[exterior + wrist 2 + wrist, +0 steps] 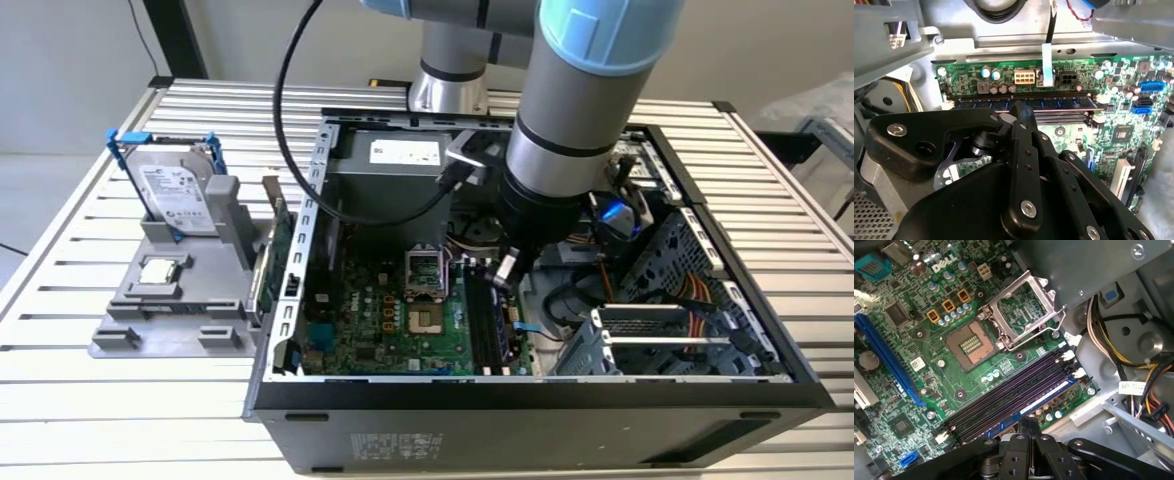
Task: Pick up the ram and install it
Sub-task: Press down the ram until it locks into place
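Note:
The ram, a thin bluish stick with dark chips, stands edge-up in the outermost memory slot of the motherboard. It appears as a blue strip beside the empty dark slots. My gripper reaches down inside the open computer case. Its black fingers are drawn together, and their tip rests on the ram's top edge near the middle of its length. In the first wrist view the gripper meets that same blue strip. The fingers line up along the stick and do not clamp across it.
The processor socket lies open with its metal frame raised. Cables and a drive cage crowd the exterior view's right. On the exterior view's left, a grey fixture holds a hard drive and a square chip.

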You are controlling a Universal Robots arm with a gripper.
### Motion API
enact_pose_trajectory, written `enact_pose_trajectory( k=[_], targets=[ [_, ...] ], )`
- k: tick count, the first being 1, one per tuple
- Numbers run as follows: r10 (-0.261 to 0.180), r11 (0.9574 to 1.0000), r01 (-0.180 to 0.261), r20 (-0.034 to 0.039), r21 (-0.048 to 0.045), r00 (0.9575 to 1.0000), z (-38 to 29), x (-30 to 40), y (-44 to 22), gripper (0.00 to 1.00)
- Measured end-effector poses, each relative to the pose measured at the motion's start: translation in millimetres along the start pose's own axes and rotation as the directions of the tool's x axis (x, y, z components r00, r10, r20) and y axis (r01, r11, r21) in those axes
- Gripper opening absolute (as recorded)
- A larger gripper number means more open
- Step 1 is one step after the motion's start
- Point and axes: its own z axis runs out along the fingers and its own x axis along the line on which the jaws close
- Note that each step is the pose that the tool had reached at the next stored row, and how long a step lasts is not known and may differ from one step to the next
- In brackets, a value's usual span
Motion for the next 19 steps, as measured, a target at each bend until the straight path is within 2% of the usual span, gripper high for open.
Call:
enact_pose_trajectory(
  k=[6, 13, 19],
  targets=[
    [-0.077, 0.9971, 0.077, 0.0005, -0.002, 0.9971, 0.8, 0.0, 0.0, 0.0],
    [-0.147, 0.9891, 0.147, 0.0012, -0.0039, 0.9891, 3.0, 0.0, 0.1, 0.0],
    [-0.2, 0.9797, 0.2, 0.0014, -0.0052, 0.9797, 5.3, 0.2, 0.0, 0.0]
  ],
)
